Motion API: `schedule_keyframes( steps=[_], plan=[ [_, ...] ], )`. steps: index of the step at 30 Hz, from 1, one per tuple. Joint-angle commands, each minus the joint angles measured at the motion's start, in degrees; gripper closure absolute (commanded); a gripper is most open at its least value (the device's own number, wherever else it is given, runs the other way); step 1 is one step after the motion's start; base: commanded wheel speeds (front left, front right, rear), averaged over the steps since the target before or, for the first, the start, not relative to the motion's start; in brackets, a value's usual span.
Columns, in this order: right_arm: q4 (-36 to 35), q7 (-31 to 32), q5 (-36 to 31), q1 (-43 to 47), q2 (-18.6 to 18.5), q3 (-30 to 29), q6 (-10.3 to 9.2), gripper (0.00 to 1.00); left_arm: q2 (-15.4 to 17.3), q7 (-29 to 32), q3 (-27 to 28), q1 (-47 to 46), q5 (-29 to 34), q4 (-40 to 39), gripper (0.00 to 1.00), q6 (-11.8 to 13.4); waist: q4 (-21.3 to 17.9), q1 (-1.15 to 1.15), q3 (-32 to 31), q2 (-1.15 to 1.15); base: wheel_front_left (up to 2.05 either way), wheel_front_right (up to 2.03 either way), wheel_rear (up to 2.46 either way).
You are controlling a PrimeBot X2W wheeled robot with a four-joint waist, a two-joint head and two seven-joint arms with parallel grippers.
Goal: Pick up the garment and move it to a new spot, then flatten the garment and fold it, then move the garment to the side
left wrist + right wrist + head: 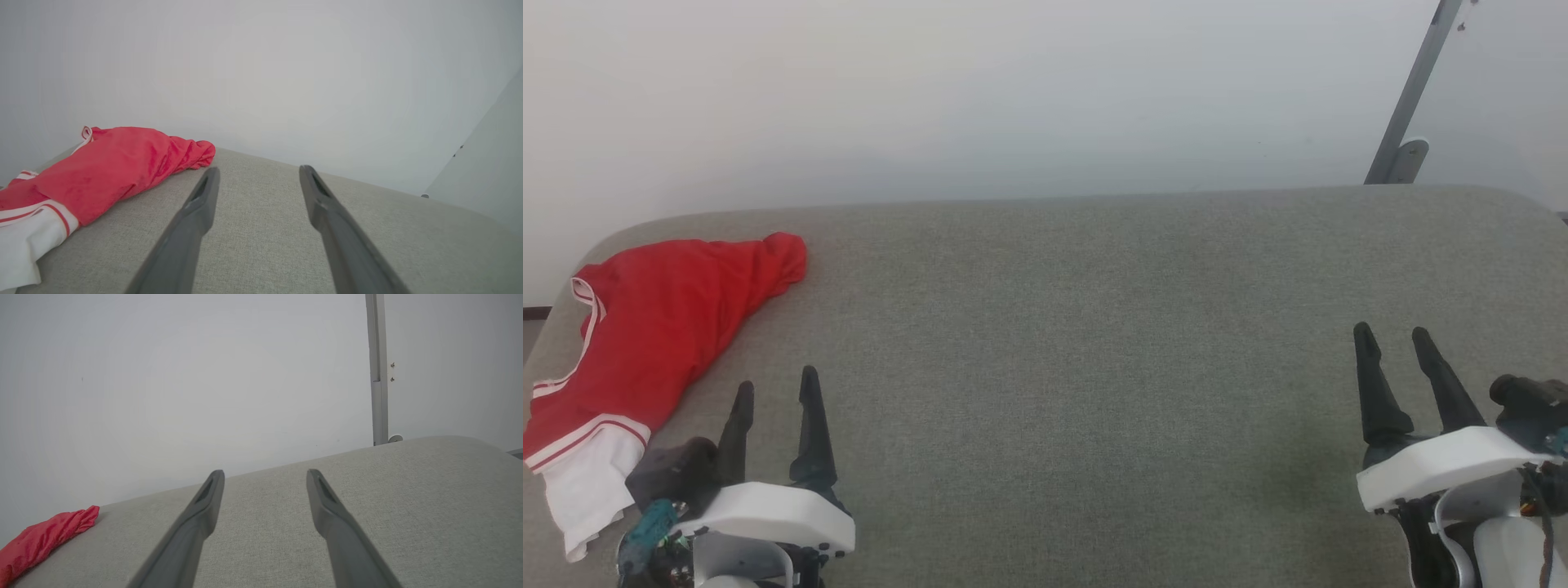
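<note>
left gripper [776, 378]: lower left of the head view, two dark fingers parted to a moderate gap, nothing between them; they hang well above bare cloth.

right gripper [1391, 329]: lower right, fingers parted about as much, likewise holding nothing, well apart from the work.

grey upholstered surface [1094, 367]: woven cover, rounded far corners, pale wall behind, a slanted metal post [1409, 98] at the far right.

garment [662, 327]: red jersey in a loose heap on the surface's left end, not flattened, no number showing. white sleeve end with red-white striped trim [584, 433] lies nearest the robot, by the left edge; a bunched red tip points to the far side and inward.

long axis: diagonal, from the near-left edge to the far tip, slanting toward the middle of the surface.

relation to fingers: the heap lies to the left of and beyond the left fingertips, near them but not touching; the white sleeve end sits just beside that arm's wrist. from the right wrist camera only the far red tip appears, at the lower left margin, far off.

judgement: first step not yet begun; left arm is plainly the nearer, and the pick calls for a swing leftward and down onto the red bulk.
</note>
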Motion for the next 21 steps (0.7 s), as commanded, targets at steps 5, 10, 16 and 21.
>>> schedule_keyframes(
  steps=[5, 10, 16, 21],
  plan=[
    [-0.59, -0.83, -2.82, -0.99, -0.29, 0.09, 0.00, 0.00, 0.55, -0.91, -0.25, 0.56, 2.71, -0.92, 0.00, 0.65, -0.07, 0.00, -0.04, 0.00, 0.00, 0.00, 0.00],
    [-0.69, -1.26, -5.28, -1.13, -0.39, 0.08, 0.00, 0.00, 0.55, -1.48, -0.03, 0.74, 4.27, -1.42, 0.00, 1.04, -0.08, 0.00, -0.19, 0.00, 0.00, 0.00, 0.00],
    [-0.81, -1.86, -7.89, -1.22, -0.55, 0.11, 0.00, 0.00, 0.81, -2.12, 0.46, 1.01, 5.29, -1.58, 0.00, -0.23, -0.04, 0.00, -0.45, 0.00, 0.00, 0.00, 0.00],
    [-0.90, -2.41, -10.23, -1.13, -0.88, 0.02, 0.00, 0.00, 1.17, -2.82, 1.38, 1.59, 5.77, -0.86, 0.00, -1.53, 0.03, 0.00, -0.86, 0.00, 0.00, 0.00, 0.00]
  ],
)
